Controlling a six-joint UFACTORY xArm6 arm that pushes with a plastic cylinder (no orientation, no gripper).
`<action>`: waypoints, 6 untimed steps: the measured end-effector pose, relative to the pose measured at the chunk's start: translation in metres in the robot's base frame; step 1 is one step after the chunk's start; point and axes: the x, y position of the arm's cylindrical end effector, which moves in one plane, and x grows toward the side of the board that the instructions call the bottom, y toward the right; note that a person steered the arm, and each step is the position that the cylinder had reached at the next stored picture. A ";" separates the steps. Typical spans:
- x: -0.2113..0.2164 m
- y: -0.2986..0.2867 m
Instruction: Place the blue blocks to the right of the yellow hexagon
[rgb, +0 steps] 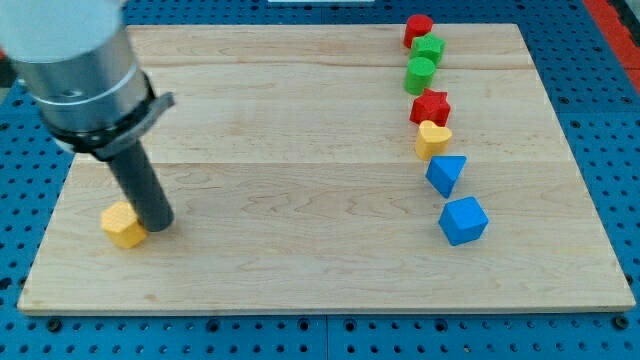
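Observation:
A yellow hexagon (122, 226) lies at the board's lower left. My tip (157, 225) rests on the board right beside the hexagon's right side, touching or nearly touching it. A blue triangular block (445, 174) and a blue cube-like block (463, 220) lie far off at the view's right, one below the other. Both blue blocks are apart from my tip.
A column of blocks runs down the board's right part: a red block (417, 29) at the top, a green star (428, 49), a green cylinder (420, 73), a red star (430, 107) and a yellow heart (433, 138). The wooden board (280, 130) lies on a blue pegboard.

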 end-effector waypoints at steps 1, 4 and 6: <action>0.003 0.111; 0.051 0.432; 0.005 0.328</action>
